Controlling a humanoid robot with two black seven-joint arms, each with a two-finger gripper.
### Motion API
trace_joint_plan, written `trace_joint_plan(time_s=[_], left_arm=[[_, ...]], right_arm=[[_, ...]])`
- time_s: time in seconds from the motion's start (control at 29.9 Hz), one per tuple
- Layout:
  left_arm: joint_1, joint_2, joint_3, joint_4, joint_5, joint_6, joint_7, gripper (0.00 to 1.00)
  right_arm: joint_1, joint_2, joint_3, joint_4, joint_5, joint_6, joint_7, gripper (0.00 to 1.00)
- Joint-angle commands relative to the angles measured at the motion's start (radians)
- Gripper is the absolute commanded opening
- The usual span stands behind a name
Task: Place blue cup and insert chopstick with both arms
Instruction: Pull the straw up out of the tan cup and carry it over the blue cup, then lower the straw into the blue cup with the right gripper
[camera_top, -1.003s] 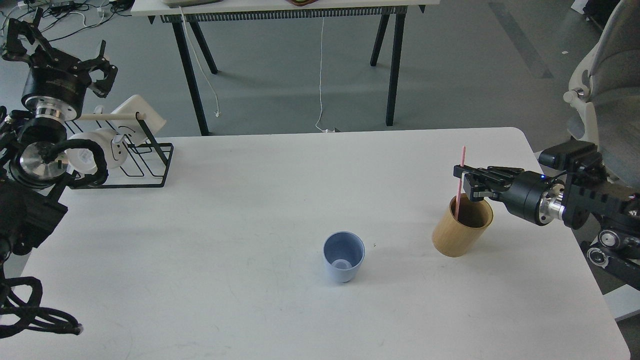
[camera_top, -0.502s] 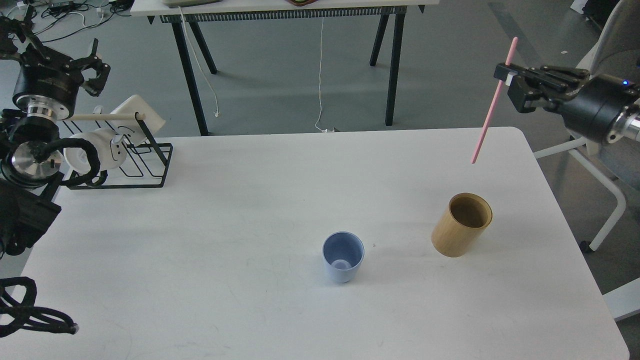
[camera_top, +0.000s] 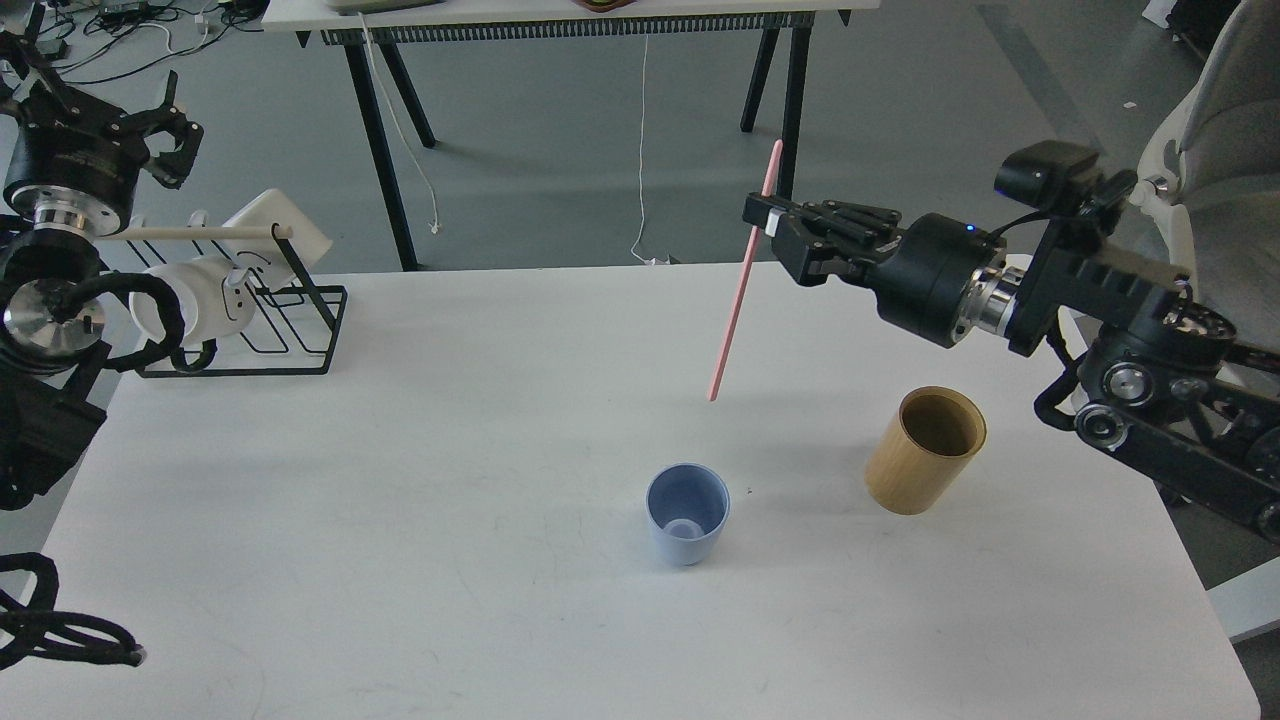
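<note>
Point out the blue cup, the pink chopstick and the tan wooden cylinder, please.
blue cup (camera_top: 687, 515): head view, on its inner wall below the rim.
pink chopstick (camera_top: 735, 318): head view, mid-shaft below the right claw (camera_top: 768, 215).
tan wooden cylinder (camera_top: 905, 478): head view, outer side wall.

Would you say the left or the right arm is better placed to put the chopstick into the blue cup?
Right. The right gripper already holds the pink chopstick above the blue cup; the left gripper is far off by the rack.
</note>
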Motion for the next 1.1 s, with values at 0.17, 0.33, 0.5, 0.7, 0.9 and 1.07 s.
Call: trace_joint_plan(time_s=[0.17,0.33,0.5,0.7,0.9,1.07], left_arm=[[0.001,0.01,0.0,0.0,-0.001,0.0,-0.002,0.99],[0.001,0.009,-0.002,0.0,-0.001,0.0,-0.002,0.99],[0.001,0.01,-0.002,0.0,-0.001,0.0,-0.002,0.99],[0.001,0.016,0.0,0.0,-0.001,0.0,-0.002,0.99],[0.004,0.016,0.0,0.001,-0.001,0.0,-0.004,0.99],[0.009,0.016,0.0,0.001,-0.003,0.0,-0.004,0.99]], right_arm=[[0.001,0.025,-0.035,-0.012,-0.023,0.003,0.0,0.01],[-0.01,0.008,-0.041,-0.005,-0.02,0.008,0.001,0.01],[-0.045,0.028,-0.043,-0.012,-0.023,0.008,0.001,0.01],[-0.076,0.071,-0.066,-0.037,-0.03,0.008,0.003,0.01],[-0.09,0.084,-0.08,-0.054,-0.03,0.008,0.003,0.14],[-0.093,0.082,-0.08,-0.054,-0.029,0.008,0.003,0.23]])
